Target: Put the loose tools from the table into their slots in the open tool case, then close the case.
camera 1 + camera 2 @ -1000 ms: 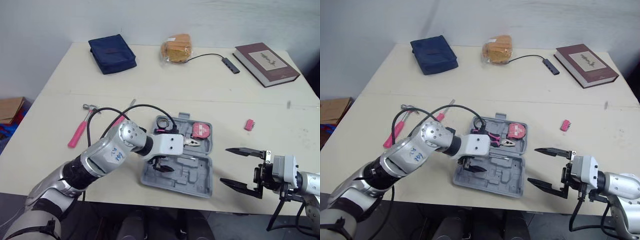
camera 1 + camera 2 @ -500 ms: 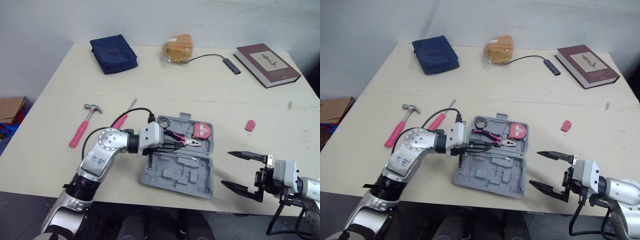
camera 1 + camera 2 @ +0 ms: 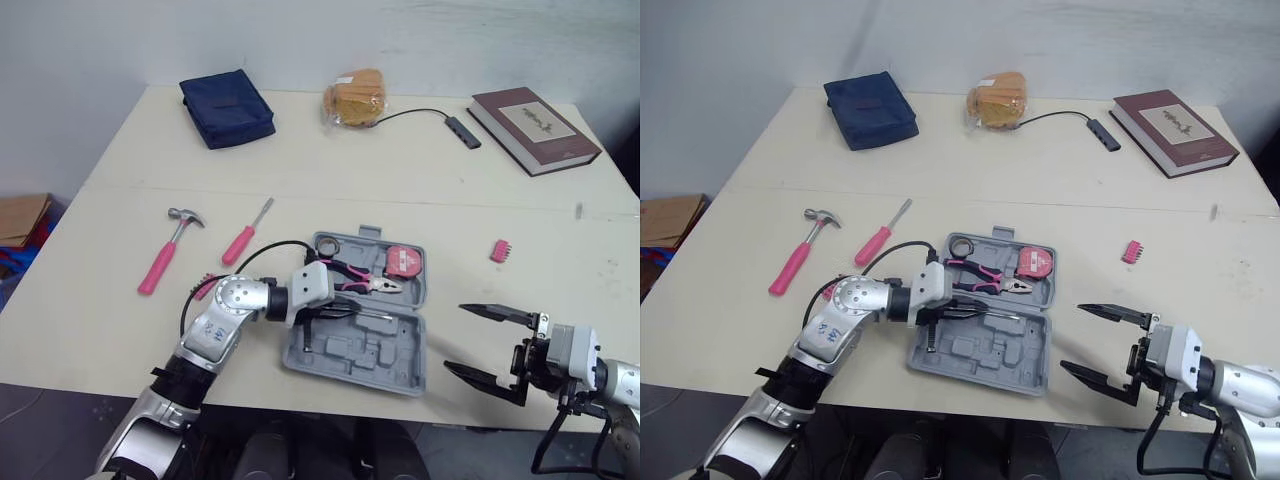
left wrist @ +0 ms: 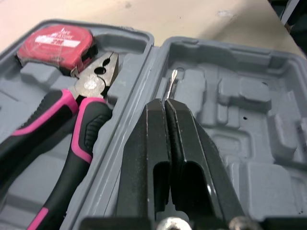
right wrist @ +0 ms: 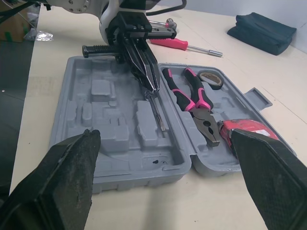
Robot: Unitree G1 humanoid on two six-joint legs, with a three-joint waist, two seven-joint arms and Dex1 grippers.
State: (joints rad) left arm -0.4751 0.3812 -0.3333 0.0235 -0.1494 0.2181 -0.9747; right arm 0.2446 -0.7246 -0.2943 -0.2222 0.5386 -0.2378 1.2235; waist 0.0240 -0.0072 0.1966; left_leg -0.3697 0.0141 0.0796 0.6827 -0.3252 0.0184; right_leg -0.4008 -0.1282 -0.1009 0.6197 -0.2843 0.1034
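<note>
A pale cream bench (image 3: 120,150) stood against a plain light-grey wall (image 3: 80,40). A faint seam (image 3: 450,203) ran across its top from side to side. Past its left edge, low down, lay a brown cardboard box (image 3: 20,218) with something blue and red (image 3: 12,262) beside it. Dark floor (image 3: 40,410) showed below the near edge. The light was soft and even

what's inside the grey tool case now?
Far half of the grey plastic tool case: pink-handled pliers, red tape measure, black tape roll. Near half: thin metal shaft pinched by the left gripper's fingers, which cover its rear end.
</note>
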